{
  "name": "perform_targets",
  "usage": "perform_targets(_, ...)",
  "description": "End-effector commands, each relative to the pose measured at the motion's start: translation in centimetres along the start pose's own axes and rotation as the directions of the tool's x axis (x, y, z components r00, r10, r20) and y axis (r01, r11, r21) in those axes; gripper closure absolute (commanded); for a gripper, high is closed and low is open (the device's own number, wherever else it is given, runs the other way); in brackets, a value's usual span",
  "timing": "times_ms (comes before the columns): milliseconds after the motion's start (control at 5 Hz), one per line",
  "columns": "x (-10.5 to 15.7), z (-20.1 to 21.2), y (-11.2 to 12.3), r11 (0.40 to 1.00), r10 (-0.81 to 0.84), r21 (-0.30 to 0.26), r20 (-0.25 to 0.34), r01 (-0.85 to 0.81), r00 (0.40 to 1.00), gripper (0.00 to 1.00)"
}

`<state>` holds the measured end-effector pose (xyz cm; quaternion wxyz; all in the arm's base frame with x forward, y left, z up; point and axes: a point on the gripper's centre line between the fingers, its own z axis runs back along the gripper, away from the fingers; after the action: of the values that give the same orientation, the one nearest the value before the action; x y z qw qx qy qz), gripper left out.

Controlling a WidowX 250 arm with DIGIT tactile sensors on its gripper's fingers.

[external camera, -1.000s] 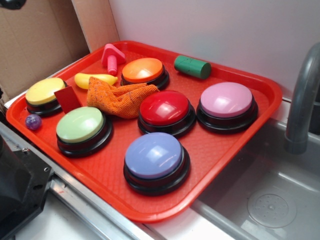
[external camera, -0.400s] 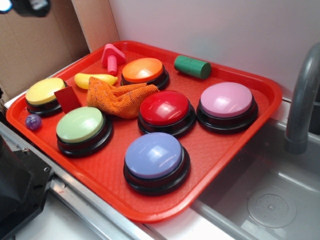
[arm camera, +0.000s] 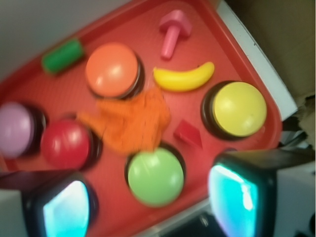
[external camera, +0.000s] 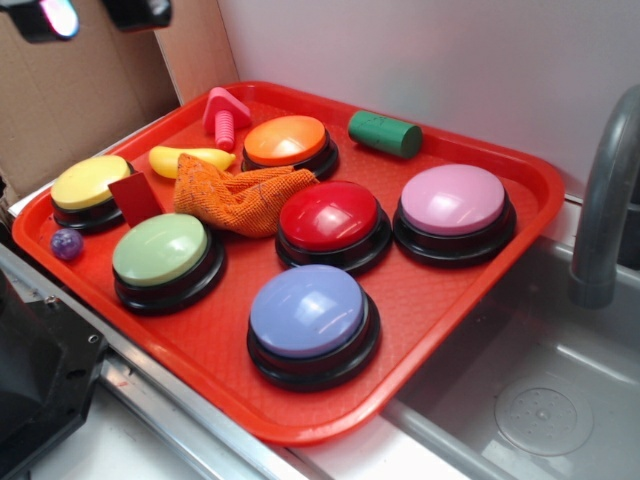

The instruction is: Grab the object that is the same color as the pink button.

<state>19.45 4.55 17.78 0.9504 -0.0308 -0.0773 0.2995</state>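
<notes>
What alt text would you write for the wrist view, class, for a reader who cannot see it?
Blurred view down onto a red tray with two open fingers at the bottom edge. On it lie a pink bolt, banana, orange cloth, green cylinder and orange, yellow, green, red and pink buttons.

Red tray (external camera: 500, 290) is sitting beside the sink (external camera: 540, 400). Orange cloth (external camera: 235, 200) is lying mid-tray, touching the banana (external camera: 190, 158). Green cylinder (external camera: 385, 133) is lying at the far edge.
</notes>
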Motion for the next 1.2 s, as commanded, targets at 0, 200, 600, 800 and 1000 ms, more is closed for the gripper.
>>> perform_targets(0, 6.7, -2.5, 2.7, 0.969, 0.243, 0.019, 0.1, -0.246, 0.965, 0.0)
perform_targets(200, 9.0, -4.5, 3.4, 0.949, 0.312, -0.005, 0.134, -0.314, 0.941, 0.0)
perform_targets(600, 13.3, -10.6, 3.9, 0.904, 0.414, 0.022, 0.197, -0.426, 0.889, 0.0)
perform_targets(800, 13.8, -13.0, 3.3, 0.899, 0.424, 0.017, 0.224, -0.438, 0.878, 0.0)
perform_targets(1000, 13.4, -14.5, 2.5, 0.915, 0.393, 0.008, 0.217, -0.404, 0.894, 0.0)
